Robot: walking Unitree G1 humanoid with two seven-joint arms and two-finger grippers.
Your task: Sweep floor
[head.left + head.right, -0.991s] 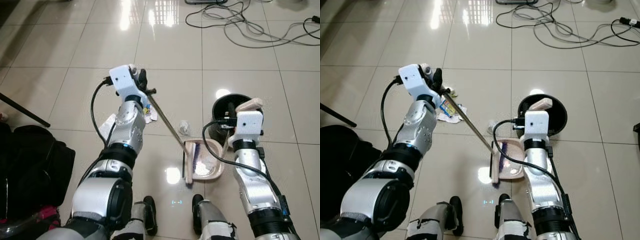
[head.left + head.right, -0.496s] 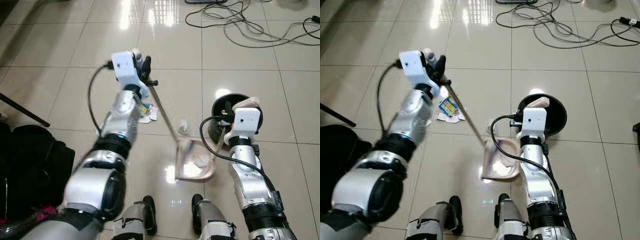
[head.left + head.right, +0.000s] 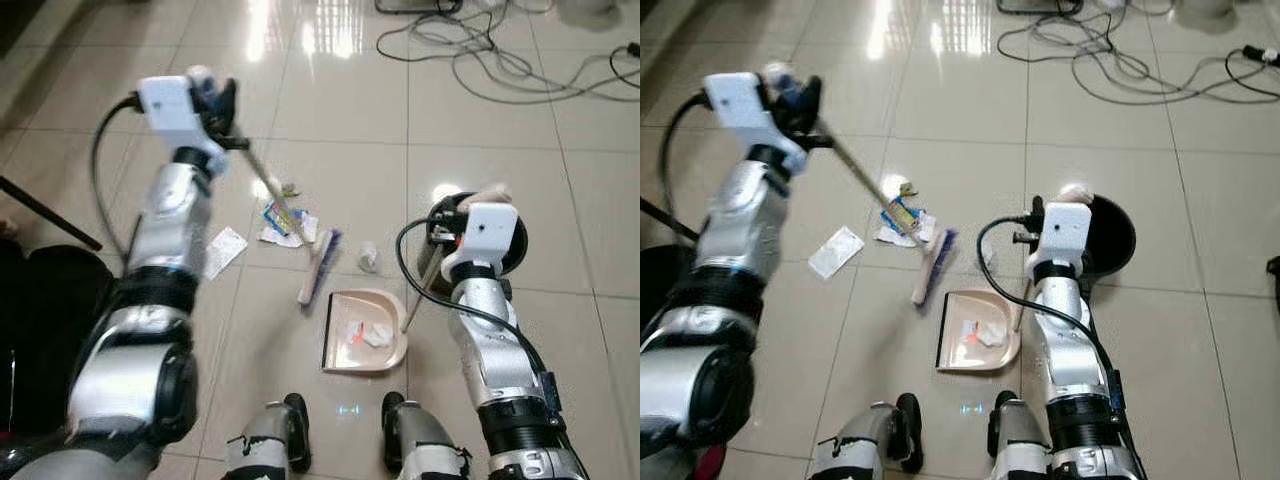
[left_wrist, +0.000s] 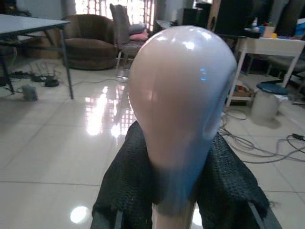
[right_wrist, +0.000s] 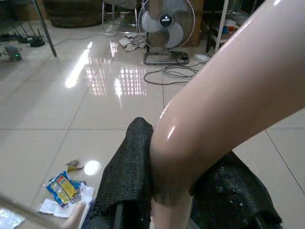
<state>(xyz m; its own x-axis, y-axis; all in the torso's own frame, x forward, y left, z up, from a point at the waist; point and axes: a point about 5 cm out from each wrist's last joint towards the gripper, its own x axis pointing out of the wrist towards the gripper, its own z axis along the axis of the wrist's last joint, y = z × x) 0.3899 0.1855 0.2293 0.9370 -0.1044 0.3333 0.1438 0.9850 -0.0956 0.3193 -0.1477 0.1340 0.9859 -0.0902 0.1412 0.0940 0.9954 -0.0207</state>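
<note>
Nearest me, the dustpan [image 3: 362, 338] lies flat on the floor [image 3: 560, 200], its mouth facing my left, my right pincer [image 5: 177, 191] clamped on its handle. Beyond, the broom [image 3: 318, 265] slants from my left pincer [image 4: 176, 200], clamped on its knob, down rightward to wrappers [image 3: 285, 222].

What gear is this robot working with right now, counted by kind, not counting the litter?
broom: 1
dustpan: 1
black bin: 1
claws: 2, left claw and right claw
Total: 5
</note>
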